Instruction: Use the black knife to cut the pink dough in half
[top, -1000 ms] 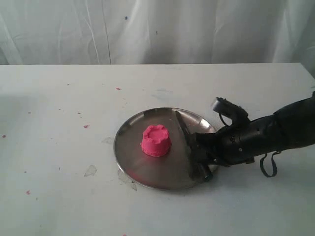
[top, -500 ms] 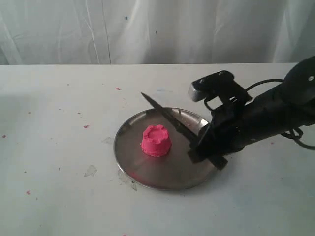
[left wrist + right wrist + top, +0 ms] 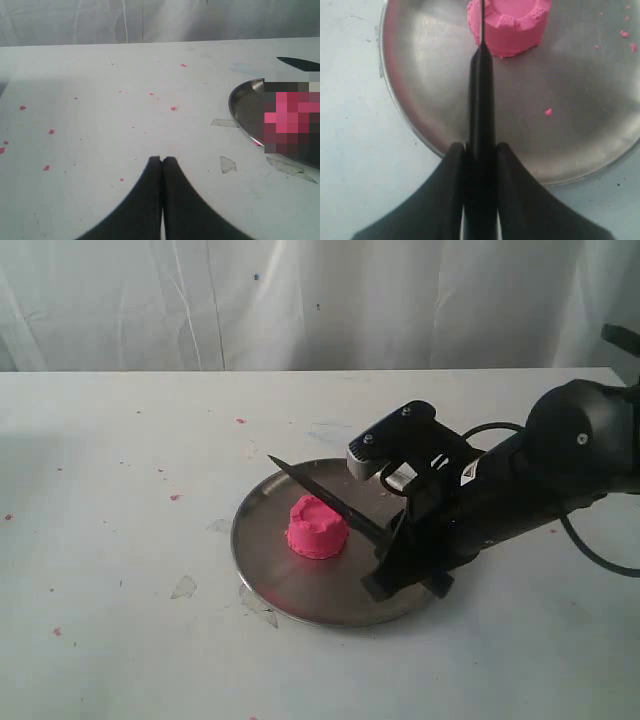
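In the exterior view the right claw (image 3: 392, 555) is clenched on the handle of the black knife (image 3: 325, 495), whose blade reaches out ahead of the fingertips and slants over the pink dough (image 3: 317, 530). The lump sits whole just ahead of the claw on the round steel plate (image 3: 262, 570), and whether the edge touches its top cannot be told from here. The left wrist view shows the left claw (image 3: 161, 160) pressed shut on nothing above the white table (image 3: 90, 90), the plate's rim well off to one side and the dough only a blurred pink patch. The right wrist view is the telling one — its fingers (image 3: 454, 162) pinch the handle, and the blade runs straight ahead over bare plate to the dough, crossing it near one side rather than through the middle. The step in hand looks like lining up the cut, with no slice made. The next move probably calls for shifting the blade sideways to the lump's centre, then pressing straight down to the plate — gripped firmly, lest the handle twist.
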`<state>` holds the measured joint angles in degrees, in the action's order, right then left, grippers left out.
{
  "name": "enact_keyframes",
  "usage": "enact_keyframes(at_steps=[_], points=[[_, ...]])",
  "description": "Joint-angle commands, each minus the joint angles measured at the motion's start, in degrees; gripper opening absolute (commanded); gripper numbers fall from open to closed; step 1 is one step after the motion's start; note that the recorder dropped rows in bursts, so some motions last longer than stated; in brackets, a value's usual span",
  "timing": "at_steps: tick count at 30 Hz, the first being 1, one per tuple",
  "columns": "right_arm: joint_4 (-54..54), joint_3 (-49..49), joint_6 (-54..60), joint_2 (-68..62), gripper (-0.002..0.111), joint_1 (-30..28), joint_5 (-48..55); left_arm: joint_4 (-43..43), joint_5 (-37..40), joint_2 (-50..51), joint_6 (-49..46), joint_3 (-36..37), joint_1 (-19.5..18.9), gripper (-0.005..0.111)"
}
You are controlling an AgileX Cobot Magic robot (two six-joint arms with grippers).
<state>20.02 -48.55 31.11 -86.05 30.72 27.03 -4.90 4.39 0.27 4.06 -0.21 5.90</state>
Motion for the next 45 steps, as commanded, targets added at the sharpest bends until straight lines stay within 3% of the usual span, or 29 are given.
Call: enact_keyframes(at_steps=[1,27,37,41,45], points=[[-0.6,-0.7,-1.2,-0.2,0.005,0.2,-1.5,-0.1,0.0,-0.3,0.1,0.2,0.0,0.0],[-0.7,-1.6,-1.9,-4.8,0.005,0.2,-3.4,-0.1,0.0,-0.3,0.1,0.2,0.0,0.0],[-2.5,-1.6,-3.4,-8.2,0.005,0.2,-5.3,-0.7,-5.4,-0.3,0.4,0.2,0.0,0.0],[-2.7,-1.7,-3.4,-9.2,0.005,0.2,-6.1,-4.6,-7.8,-0.3,9.1,0.2,0.0,0.0],[-3.1,-2.7,-3.4,-9.8,0.005,0.2,-6.1,-5.9,-5.5,-0.3,16.4,0.2,0.0,0.0]])
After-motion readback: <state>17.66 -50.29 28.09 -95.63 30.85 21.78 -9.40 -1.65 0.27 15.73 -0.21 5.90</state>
